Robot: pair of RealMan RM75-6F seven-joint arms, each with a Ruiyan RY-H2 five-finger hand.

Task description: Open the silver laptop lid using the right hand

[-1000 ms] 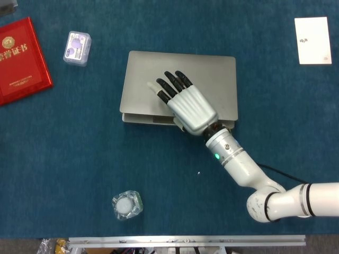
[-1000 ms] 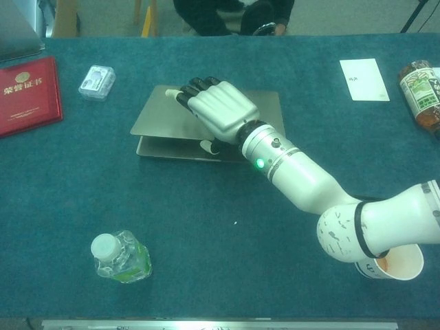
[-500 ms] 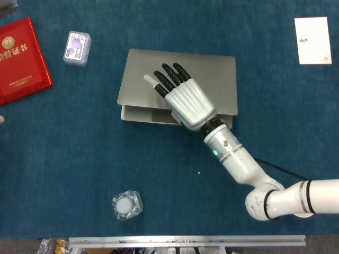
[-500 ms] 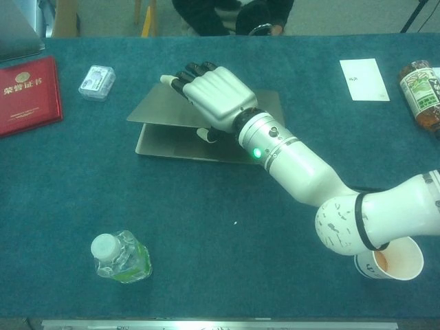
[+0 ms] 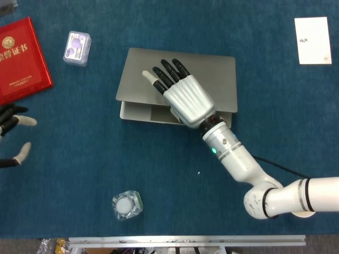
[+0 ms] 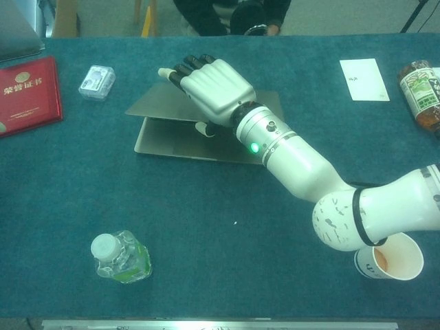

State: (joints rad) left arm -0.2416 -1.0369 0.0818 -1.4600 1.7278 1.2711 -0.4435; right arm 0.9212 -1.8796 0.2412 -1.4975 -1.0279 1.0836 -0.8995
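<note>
Lifting under way, seen from the head view: right hand (image 5: 183, 98) spread flat over the silver laptop lid (image 5: 212, 79), dark fingers (image 5: 164, 74) splayed on the top, thumb hidden below the front edge, so whether the lid is pinched cannot be told from here. Laptop lying mid-counter on the teal felt counter (image 5: 265, 53), base strip (image 5: 137, 114) peeking out at the near side. Matte brushed metal, rounded corners, thin slab. Left hand (image 5: 10, 140) just poking in at the left border, fingers apart, nothing in them. Glossy red booklet (image 5: 21, 58) and a small clear plastic case (image 5: 77, 48) well off to the left, white card (image 5: 312, 40) far right, clear water bottle (image 5: 126, 205) near the front.

Switching to the chest view: lid (image 6: 158, 106) tilted up off the base (image 6: 172, 141), a shallow wedge of gap open at the front. Right hand (image 6: 210, 89) over the lid, pale thumb tip (image 6: 202, 126) tucked beneath the edge, so lid gripped between thumb and fingers. Judged early in the opening. Next calling for a steady upward and backward swing about the rear hinge, base staying flat, grip not slipping on smooth metal. Paper cup (image 6: 389, 259) and brown drink bottle (image 6: 421, 93) off to the right.
</note>
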